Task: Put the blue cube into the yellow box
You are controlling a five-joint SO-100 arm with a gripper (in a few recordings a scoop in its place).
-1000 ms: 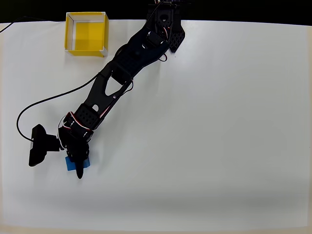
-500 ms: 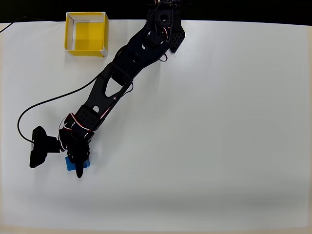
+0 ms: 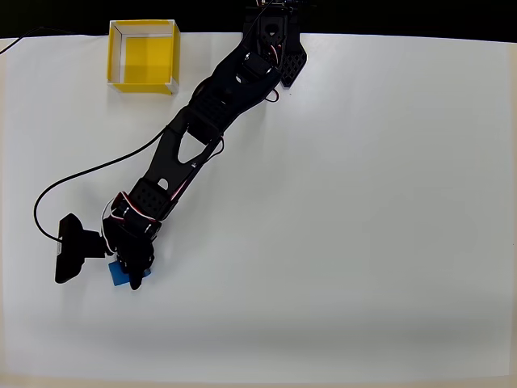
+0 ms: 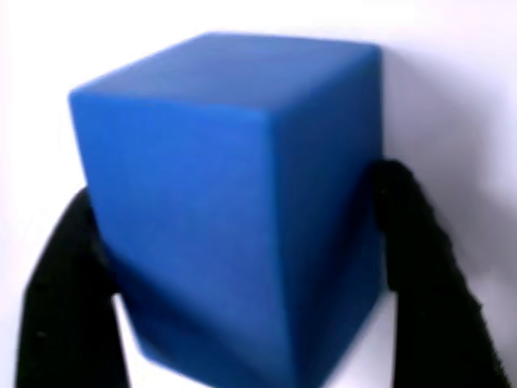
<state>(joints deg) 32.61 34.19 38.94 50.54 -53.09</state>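
In the overhead view the blue cube lies on the white table at the lower left, mostly covered by my black gripper. Seen from the wrist, the blue cube sits close up between my gripper, with the left finger and the right finger at its two sides. The gripper is closing on the cube. The yellow box stands open-topped at the table's far left corner, well away from the gripper, with nothing inside it.
The black arm stretches diagonally from its base at the back edge down to the gripper. A black cable loops over the table left of the arm. The wrist camera housing juts left of the gripper.
The wrist has tilted and shifted a little; the finger tip reaches less far past the cube, and the camera housing has moved slightly down and right. The cube stays in about the same spot.
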